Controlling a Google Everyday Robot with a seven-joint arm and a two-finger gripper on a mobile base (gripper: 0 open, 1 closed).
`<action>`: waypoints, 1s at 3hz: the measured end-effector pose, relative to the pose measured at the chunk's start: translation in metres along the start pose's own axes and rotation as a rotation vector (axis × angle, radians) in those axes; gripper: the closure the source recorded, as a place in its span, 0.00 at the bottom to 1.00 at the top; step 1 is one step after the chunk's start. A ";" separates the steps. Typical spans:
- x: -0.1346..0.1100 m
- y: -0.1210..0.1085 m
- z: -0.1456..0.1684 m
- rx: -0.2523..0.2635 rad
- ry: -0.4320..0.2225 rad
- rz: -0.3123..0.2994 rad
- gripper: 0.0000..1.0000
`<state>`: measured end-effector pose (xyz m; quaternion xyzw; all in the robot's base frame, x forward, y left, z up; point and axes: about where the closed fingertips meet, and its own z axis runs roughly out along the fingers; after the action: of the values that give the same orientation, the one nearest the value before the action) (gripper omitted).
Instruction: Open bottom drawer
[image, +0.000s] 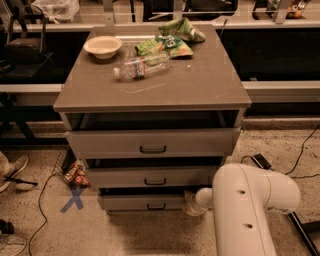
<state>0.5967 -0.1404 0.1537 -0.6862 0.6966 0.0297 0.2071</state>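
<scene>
The grey-brown cabinet has three drawers, each with a black bar handle. The bottom drawer has the narrowest front and stands pulled out a little, with a dark gap above it; its handle is at the centre. My gripper is low down at the right end of the bottom drawer's front, right of the handle. It is partly hidden behind my white arm.
The top drawer and the middle drawer also stand slightly out. A bowl, a plastic bottle and green snack bags lie on the cabinet top. A blue X and cables mark the floor at the left.
</scene>
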 end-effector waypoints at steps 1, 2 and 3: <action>-0.001 0.000 -0.002 0.000 0.000 0.000 0.82; -0.001 -0.001 -0.002 0.000 0.000 0.000 0.50; -0.001 -0.001 -0.002 0.000 0.000 0.000 0.28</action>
<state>0.5967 -0.1404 0.1560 -0.6862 0.6966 0.0298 0.2071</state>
